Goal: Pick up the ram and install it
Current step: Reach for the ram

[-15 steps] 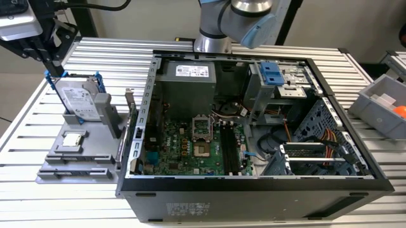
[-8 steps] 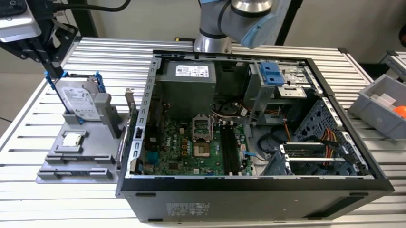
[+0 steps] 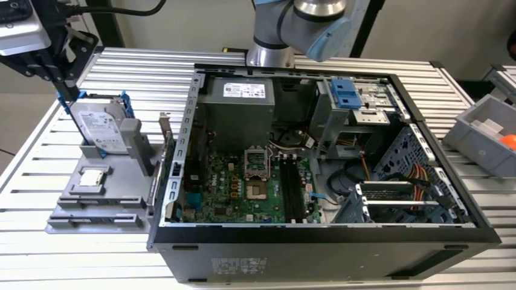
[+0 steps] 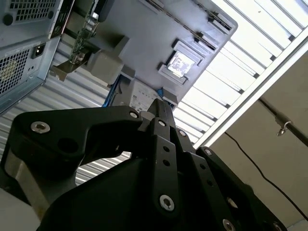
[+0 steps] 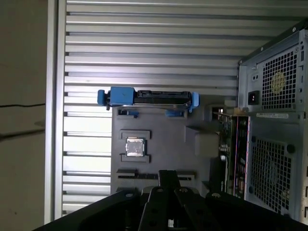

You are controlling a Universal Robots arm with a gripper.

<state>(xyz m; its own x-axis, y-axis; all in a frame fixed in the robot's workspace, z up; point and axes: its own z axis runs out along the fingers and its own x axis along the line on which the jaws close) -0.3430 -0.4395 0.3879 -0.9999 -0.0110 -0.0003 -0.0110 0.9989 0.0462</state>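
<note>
An expansion card stands on edge in a grey fixture [image 3: 96, 208], right beside the open computer case [image 3: 322, 241]. Its green board also shows in the first wrist view [image 5: 230, 144] and the second wrist view [image 4: 79, 33]. My gripper [image 3: 69, 90] hangs over the far end of the fixture at the exterior view's left, just above the hard drive [image 3: 105, 130]. It is well away from the ram. In both wrist views the black fingers [image 4: 161, 108] [image 5: 168, 177] meet at one tip with nothing between them.
A small square processor chip [image 3: 91, 177] [image 5: 135, 147] lies on the fixture. Inside the case, the motherboard's long black memory slots [image 3: 292, 187] sit near the middle. A grey bin [image 3: 484, 136] holding something orange stands on the slatted table [image 3: 121, 66] at the exterior view's right.
</note>
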